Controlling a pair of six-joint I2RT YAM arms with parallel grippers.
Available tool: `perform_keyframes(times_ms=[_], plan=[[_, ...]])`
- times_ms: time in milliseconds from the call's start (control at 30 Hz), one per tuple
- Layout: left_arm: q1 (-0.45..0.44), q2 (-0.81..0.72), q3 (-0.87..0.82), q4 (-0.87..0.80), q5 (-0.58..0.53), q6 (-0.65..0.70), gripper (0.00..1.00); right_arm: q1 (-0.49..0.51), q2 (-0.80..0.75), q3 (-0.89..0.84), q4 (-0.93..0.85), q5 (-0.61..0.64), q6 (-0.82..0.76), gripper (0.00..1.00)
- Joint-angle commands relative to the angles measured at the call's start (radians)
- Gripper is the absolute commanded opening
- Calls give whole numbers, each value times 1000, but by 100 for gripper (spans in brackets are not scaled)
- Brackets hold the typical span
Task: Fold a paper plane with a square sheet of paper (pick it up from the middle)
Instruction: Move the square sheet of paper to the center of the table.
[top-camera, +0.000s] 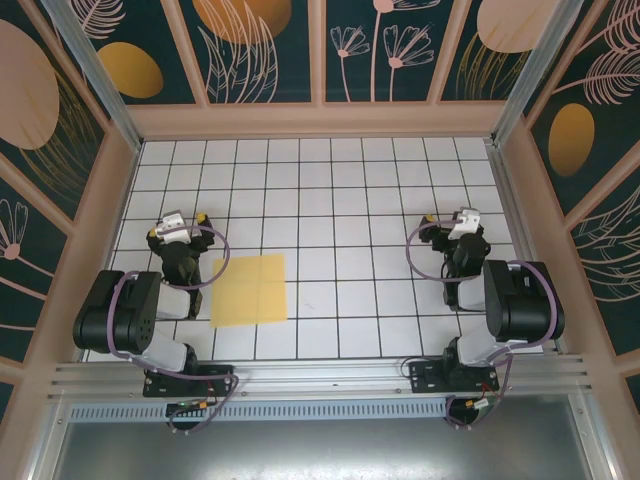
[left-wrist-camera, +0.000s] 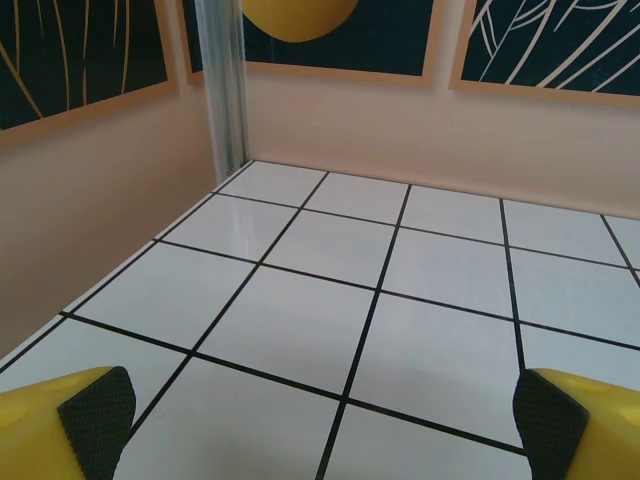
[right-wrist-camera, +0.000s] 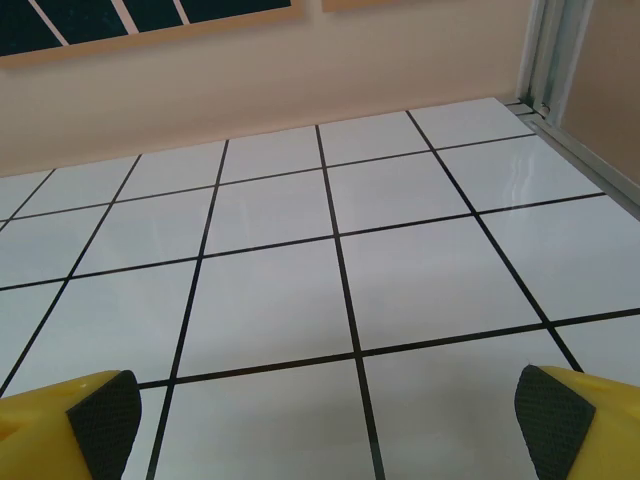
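The left gripper (left-wrist-camera: 320, 420) stands spread as wide as it goes. In the left wrist view its yellow fingers (left-wrist-camera: 40, 415) with their black ribbed pads sit at the two bottom corners, bare tiles between them, and they hold nothing. The right gripper (right-wrist-camera: 320, 415) is the same: its fingers (right-wrist-camera: 45, 420) are pushed to the bottom corners of the right wrist view, wide apart and empty above the grid.

From above, the left gripper (top-camera: 183, 218) points toward the far wall on the left side of the table (top-camera: 340, 180). The right gripper (top-camera: 450, 218) does likewise on the right side, well apart from the first. Both arms are folded back over their bases at the near edge.

The square sheet of paper (top-camera: 249, 290) lies flat and unfolded on the white tiles — pale yellow, plain, left of the table's middle and toward the near edge. It is just beside the left arm, on that arm's right. The left gripper sits beyond the sheet's far left corner, not touching it, and the right gripper is well clear of it. Dark panels with orange shapes and pale line-drawn leaves enclose the table.
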Motion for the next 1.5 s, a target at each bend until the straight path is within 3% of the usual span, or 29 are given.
perform_keyframes(times_ms=[0, 800, 933, 1000, 1100, 1200, 1233, 1300, 1400, 1467], plan=[[7, -7, 8, 34, 15, -11, 99, 4, -3, 1, 50, 2, -10, 99], [8, -22, -48, 124, -20, -25, 99, 6, -7, 0, 52, -21, -24, 99], [6, -119, -91, 122, -4, -16, 99, 30, -38, -17, 57, 3, -43, 99], [8, -267, -47, -133, -91, -78, 99, 39, -109, 18, -61, 25, -42, 99], [8, -474, 107, -618, -121, -180, 99, 47, -211, 265, -632, 31, 59, 99], [8, -601, 226, -993, -158, -499, 99, 53, -201, 509, -1047, 58, 303, 99], [8, -633, 253, -1061, -100, -540, 99, 49, -184, 582, -1162, -23, 314, 99], [8, -668, 278, -1129, 87, -559, 99, 43, -171, 609, -1203, -238, 355, 99], [6, -623, 294, -1156, 442, -653, 99, 58, -204, 519, -1046, -515, 487, 99], [0, -558, 309, -1241, 523, -727, 99, 111, -213, 513, -1045, -505, 520, 99]])
